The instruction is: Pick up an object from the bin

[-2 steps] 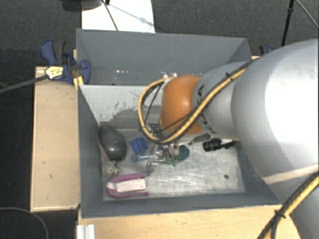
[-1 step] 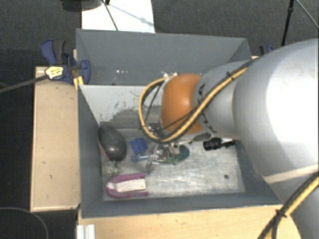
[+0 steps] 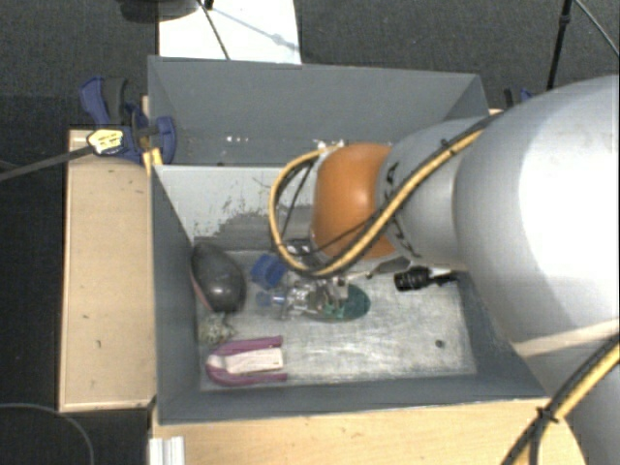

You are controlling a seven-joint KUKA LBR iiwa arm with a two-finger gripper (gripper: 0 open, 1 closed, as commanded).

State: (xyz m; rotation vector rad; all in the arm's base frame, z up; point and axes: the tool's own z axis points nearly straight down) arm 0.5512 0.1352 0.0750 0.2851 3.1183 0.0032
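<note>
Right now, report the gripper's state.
Gripper: cannot tell whether open or shut; it is down between a blue thing and a dark green thing.

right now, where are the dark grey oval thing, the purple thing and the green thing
dark grey oval thing [image 3: 217, 277], camera view, its rounded top
purple thing [image 3: 254, 360], camera view, its pale middle
green thing [image 3: 358, 304], camera view, its right edge
</note>
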